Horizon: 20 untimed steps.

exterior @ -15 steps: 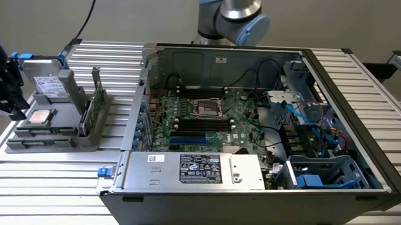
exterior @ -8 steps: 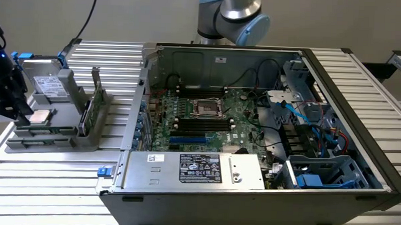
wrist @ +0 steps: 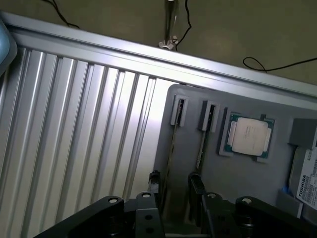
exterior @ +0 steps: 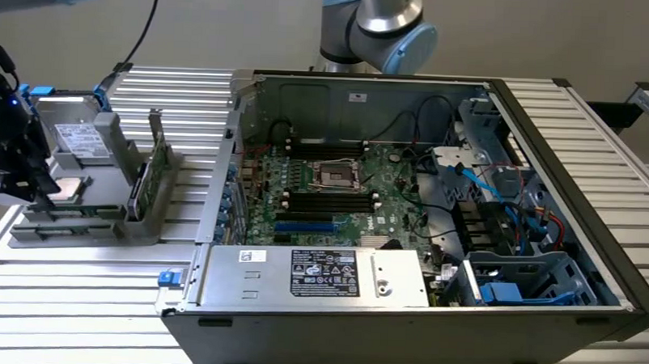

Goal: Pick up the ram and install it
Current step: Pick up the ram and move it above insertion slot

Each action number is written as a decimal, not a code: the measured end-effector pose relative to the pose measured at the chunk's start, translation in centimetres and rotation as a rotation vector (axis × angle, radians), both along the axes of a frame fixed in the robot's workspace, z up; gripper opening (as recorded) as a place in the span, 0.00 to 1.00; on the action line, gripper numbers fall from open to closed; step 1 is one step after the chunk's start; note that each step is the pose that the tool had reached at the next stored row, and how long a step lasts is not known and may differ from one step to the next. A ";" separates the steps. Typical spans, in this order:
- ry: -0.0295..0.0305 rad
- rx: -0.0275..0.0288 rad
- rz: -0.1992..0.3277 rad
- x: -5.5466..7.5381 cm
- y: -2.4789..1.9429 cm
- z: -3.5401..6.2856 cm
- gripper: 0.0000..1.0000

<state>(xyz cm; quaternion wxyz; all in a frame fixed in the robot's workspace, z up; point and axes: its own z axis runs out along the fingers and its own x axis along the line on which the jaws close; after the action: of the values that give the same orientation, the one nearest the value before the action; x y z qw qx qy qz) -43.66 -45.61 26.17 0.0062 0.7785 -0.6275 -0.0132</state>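
The hand point(wrist: 175, 182) is open. Its fingers point(wrist: 154, 184) sit on both sides of the thin ram point(wrist: 173, 146), which stands in the gray holder point(wrist: 237, 183). In the exterior view the holder is at nine o'clock from the computer case point(exterior: 406, 339).

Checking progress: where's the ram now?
Exterior view's left, outside the computer case: the ram stands on edge in the gray holder, near the processor chip.

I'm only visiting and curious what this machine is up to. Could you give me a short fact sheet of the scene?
Place: open computer case on a slatted table
Tray: holds the ram, a second stick, a processor, a hard drive
Gripper: open, over the tray, one finger on each side of the ram
Ram: on edge in its tray slot, not lifted
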 end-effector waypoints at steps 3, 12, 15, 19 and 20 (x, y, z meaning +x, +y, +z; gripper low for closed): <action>0.0000 0.0000 0.000 0.0 0.00 -0.54 0.36; 0.0000 0.0000 0.000 0.0 0.00 -2.18 0.36; -0.0001 0.0001 0.000 0.0 0.00 -2.73 0.36; 0.0000 0.0000 0.000 0.0 0.00 -3.44 0.36; 0.0000 0.0000 0.000 0.0 0.00 -3.64 0.36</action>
<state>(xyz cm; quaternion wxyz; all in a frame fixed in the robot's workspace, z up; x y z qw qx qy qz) -43.65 -45.61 22.52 0.0062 0.7785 -0.6274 -0.0132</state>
